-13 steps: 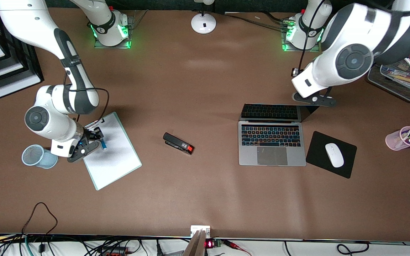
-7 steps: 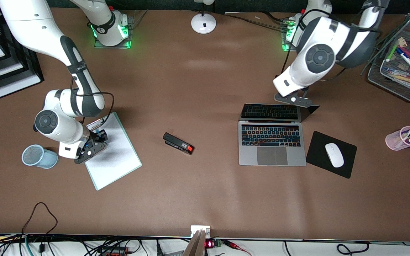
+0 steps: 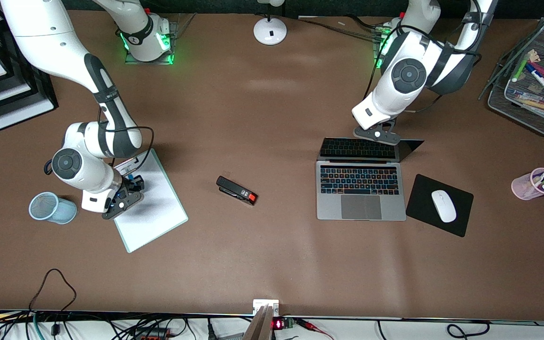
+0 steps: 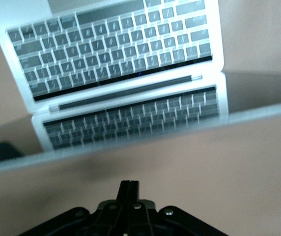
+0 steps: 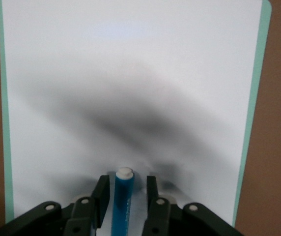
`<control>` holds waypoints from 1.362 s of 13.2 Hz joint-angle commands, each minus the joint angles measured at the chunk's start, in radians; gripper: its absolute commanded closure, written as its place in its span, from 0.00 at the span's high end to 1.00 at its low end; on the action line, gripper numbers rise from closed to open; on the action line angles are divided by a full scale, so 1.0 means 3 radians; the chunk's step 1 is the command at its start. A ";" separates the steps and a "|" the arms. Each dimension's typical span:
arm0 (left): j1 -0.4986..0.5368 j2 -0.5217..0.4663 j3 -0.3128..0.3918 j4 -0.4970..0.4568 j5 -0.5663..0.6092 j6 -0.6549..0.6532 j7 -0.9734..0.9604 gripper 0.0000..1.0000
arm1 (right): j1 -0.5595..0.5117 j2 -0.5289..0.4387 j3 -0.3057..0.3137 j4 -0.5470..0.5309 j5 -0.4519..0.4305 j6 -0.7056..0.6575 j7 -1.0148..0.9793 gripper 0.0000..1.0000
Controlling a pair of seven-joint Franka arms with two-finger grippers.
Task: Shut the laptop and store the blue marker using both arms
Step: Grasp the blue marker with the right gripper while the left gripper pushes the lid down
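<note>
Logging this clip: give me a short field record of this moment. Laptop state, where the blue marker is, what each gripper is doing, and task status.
laptop: open, screen upright, on the table beside the mouse pad
blue marker: lying on the whiteboard, between the right gripper's fingers
right gripper: low over the whiteboard, fingers straddling the marker with a small gap on each side
left gripper: shut, at the top edge of the laptop's screen
task status: laptop not yet closed; marker not yet lifted or stored
</note>
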 commanded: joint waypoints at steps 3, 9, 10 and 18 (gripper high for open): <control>0.0095 0.0493 0.0026 0.0153 0.0042 0.0682 0.0054 0.00 | -0.0001 0.0097 0.0053 0.0054 0.0041 0.0087 -0.0076 0.29; 0.0142 0.0958 0.0093 0.0736 0.0553 0.0704 0.0033 0.00 | -0.0001 0.0021 0.0053 0.0157 0.0052 0.0000 -0.0071 0.00; 0.0142 0.1071 0.0108 0.0858 0.0650 0.0704 0.0028 0.00 | -0.0006 -0.0035 0.0053 0.0192 0.0052 -0.0096 -0.0066 0.00; 0.0075 0.2057 0.0241 0.1860 0.1147 0.0714 0.0008 0.00 | -0.0256 -0.0521 0.0053 0.0479 0.0163 -0.0731 -0.0759 0.00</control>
